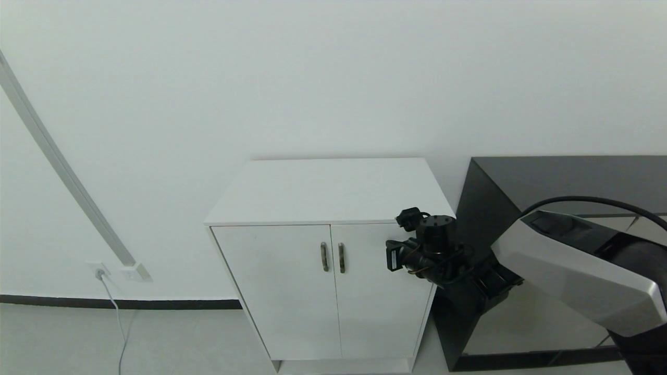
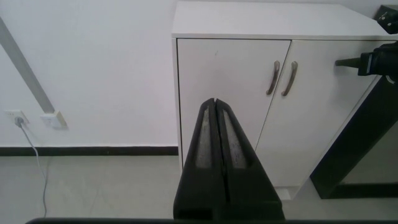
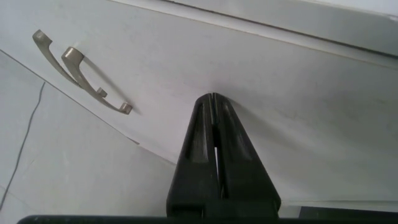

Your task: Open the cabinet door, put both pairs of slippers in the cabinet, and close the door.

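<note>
While both doors of the white cabinet point(image 1: 323, 190) stood shut, the right gripper point(image 1: 392, 256) was held in front of the right door point(image 1: 380, 317). It was set at about handle height, on the outer side of that door's metal handle point(image 1: 341, 258). Its jaws were seen drawn together, with barely a sliver of space between them, and nothing was gripped. The tips were placed very near the door face, though contact could not be made out. The left door point(image 1: 281, 291) carried its own handle point(image 1: 324, 257), just beside the other at the centre seam.

The left gripper point(image 2: 215, 101) was held well back from the cabinet and pointed toward the left door. Its jaws were closed flat against each other and nothing was held. A dark panel point(image 1: 521, 182) was seen against the cabinet's right side. A wall socket point(image 1: 98, 271) with a cable point(image 1: 121, 328) was seen low on the wall to the left.
</note>
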Motion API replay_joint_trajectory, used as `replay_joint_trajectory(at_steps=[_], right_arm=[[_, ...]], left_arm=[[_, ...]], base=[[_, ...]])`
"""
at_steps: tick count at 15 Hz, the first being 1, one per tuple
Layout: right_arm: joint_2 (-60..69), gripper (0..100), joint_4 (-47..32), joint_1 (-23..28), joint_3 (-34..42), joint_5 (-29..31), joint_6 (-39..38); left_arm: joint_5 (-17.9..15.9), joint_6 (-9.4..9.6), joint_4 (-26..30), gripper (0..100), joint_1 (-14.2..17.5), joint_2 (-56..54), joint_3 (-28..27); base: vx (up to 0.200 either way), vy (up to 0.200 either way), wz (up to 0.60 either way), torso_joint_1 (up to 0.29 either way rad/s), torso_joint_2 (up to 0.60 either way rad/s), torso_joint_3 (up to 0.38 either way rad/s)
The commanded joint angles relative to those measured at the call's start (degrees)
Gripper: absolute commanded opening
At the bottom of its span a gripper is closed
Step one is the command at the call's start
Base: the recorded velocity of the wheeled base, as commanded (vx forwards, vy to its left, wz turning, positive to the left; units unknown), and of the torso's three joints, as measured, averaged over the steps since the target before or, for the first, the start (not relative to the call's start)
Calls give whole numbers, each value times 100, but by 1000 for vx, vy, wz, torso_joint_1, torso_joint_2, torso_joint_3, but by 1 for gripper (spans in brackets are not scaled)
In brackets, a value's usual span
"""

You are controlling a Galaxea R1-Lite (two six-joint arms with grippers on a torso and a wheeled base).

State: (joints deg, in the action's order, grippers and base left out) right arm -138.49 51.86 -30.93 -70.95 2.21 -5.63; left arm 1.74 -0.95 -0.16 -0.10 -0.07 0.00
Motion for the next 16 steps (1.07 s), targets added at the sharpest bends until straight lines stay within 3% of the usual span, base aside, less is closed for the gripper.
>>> replay_joint_trajectory(at_steps=[1,11,16], right_arm=[[-38,0,0,-1,-42,-1,1],[-82,0,-71,-10,-147,8,1],[392,0,44,-71,468,25,-17]], left_arm=[[1,-2,-2,0,1,7,0],[1,-2,-2,0,1,7,0],[1,-2,-2,0,1,7,0]], base=[[0,0,0,0,0,0],[0,0,0,0,0,0],[0,0,0,0,0,0]])
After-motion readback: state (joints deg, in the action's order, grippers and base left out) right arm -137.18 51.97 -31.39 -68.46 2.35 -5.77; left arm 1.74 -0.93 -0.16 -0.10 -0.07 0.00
